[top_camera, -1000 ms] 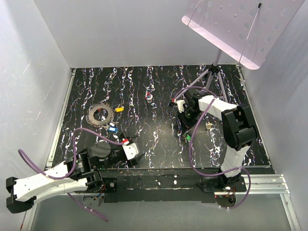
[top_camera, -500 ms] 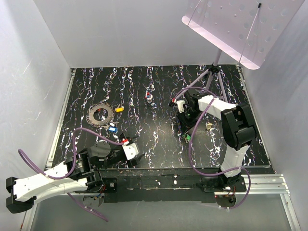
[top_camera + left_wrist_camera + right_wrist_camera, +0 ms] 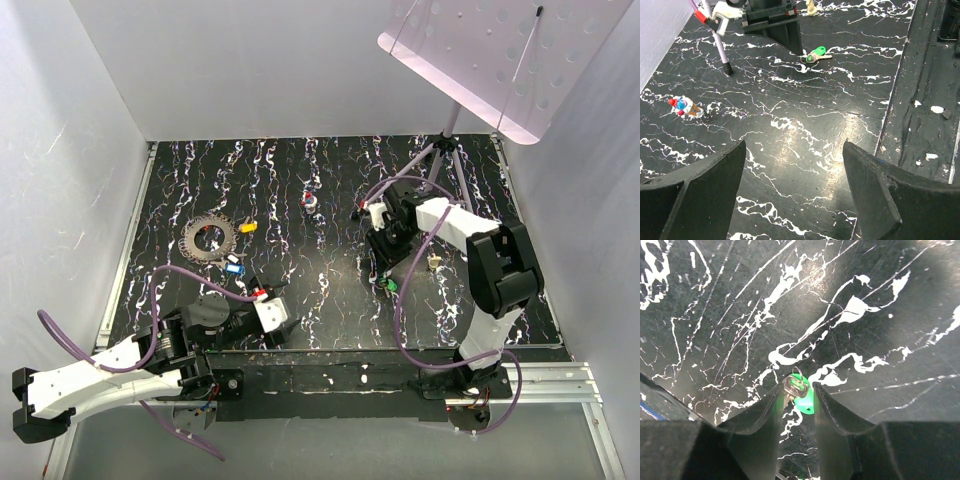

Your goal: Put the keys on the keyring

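My right pincer [image 3: 797,387] is down at the tabletop [image 3: 880,315] with the green key [image 3: 802,401] between its fingertips. The jaws stand narrowly apart on either side of the plastic head, but I cannot tell whether the pads are pressing it yet. The left pincer [image 3: 794,150] is spread wide and empty, high over the near side of the tabletop. The keyring [image 3: 207,238] lies well apart at the far left, with the yellow key [image 3: 247,227] just beside it and the blue key [image 3: 234,267] near.

I judge the green key to be featherlight, stiff and lying flat, so it could skate or flip on this glossy surface. The plastic head looks like the best hold. It is thicker and less slippery than the thin metal part, and gripping there leaves the rest free to meet the ring.
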Robot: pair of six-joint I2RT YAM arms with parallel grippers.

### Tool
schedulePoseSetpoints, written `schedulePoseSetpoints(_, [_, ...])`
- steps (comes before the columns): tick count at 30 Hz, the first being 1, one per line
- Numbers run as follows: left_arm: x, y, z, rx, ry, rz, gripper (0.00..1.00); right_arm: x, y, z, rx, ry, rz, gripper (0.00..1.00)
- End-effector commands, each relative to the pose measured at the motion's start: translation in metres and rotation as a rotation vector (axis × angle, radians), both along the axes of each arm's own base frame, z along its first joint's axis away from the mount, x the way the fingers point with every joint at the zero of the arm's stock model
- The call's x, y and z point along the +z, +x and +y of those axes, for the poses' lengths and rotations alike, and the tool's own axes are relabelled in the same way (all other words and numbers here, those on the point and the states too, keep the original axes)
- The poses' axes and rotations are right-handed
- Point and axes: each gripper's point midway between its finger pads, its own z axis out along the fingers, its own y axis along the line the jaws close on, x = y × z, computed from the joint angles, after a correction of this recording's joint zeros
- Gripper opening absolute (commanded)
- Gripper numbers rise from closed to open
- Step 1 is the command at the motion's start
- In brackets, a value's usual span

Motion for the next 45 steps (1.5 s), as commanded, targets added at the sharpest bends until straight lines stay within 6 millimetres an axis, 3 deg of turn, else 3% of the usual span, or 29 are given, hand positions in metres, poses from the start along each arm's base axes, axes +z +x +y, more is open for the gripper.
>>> schedulePoseSetpoints(1, [0.022, -0.002, 0.000, 0.001, -0.060, -0.005, 0.79, 0.047, 0.018, 0.004, 0.026, 0.053, -0.156, 0.41])
schedulePoseSetpoints(6, [0.031, 0.003, 0.007, 0.057, -0.112, 0.009, 0.83, 0.080, 0.007, 0.006, 0.099, 0.123, -0.234, 0.41])
schedulePoseSetpoints(13, [0.042, 0.015, 0.019, 0.184, -0.199, 0.050, 0.98, 0.135, -0.018, 0.015, 0.218, 0.270, -0.321, 0.42])
schedulePoseSetpoints(22, [0.031, 0.026, 0.015, 0.295, -0.194, 0.166, 0.98, 0.201, -0.049, 0.027, 0.295, 0.445, -0.383, 0.42])
schedulePoseSetpoints(27, [0.019, 0.033, 0.015, 0.362, -0.270, 0.268, 0.98, 0.210, -0.058, 0.031, 0.336, 0.503, -0.430, 0.42])
schedulePoseSetpoints(34, [0.016, 0.042, 0.030, 0.453, -0.403, 0.392, 0.98, 0.216, -0.068, 0.027, 0.371, 0.573, -0.476, 0.47])
schedulePoseSetpoints(45, [0.006, 0.055, 0.042, 0.566, -0.387, 0.461, 0.98, 0.222, -0.078, 0.022, 0.371, 0.722, -0.498, 0.59])
